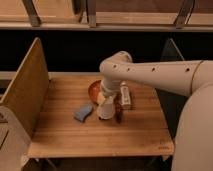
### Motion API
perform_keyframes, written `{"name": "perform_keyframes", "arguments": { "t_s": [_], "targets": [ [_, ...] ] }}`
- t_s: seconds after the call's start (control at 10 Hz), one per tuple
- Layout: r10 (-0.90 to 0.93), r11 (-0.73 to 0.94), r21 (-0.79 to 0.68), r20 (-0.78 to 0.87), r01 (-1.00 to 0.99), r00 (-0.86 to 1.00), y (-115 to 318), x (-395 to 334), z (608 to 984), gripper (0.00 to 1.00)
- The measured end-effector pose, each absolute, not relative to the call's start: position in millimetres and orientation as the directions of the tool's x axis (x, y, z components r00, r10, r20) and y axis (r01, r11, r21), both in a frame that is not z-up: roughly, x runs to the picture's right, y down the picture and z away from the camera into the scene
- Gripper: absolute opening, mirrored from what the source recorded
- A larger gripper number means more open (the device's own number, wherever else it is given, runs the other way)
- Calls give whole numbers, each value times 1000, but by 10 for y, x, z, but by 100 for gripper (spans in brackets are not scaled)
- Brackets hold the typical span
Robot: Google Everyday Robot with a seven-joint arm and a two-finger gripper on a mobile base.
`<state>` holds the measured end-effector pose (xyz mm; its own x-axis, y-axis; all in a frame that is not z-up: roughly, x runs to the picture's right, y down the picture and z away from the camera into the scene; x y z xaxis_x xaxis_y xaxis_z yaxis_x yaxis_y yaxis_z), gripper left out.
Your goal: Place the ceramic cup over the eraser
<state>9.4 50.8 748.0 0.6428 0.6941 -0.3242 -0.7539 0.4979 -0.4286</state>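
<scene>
Cream-white, the ceramic cup (105, 111) is pinched in the robot's hand (106, 101) low over the bench (100, 135), just right of the blue-grey pad (83, 112). The eraser is not visible. A tilted landing could topple the brown object (118, 111) near the cup's right; open room lies in front.

Gripper (106, 102) over ceramic cup (105, 112) mid-table (60, 135); pad (83, 112) left, bowl (94, 90) behind, possibly touching.
</scene>
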Motion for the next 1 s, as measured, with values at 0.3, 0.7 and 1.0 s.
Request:
{"name": "perform_keyframes", "arguments": {
  "t_s": [0.3,0.7,1.0],
  "targets": [
    [694,498,-430,-323,-753,643,508,89,7478,0],
    [680,493,-437,-346,-752,646,583,92,7479,0],
    [655,469,-471,-382,-748,651,743,3,7549,0]
  ]
}}
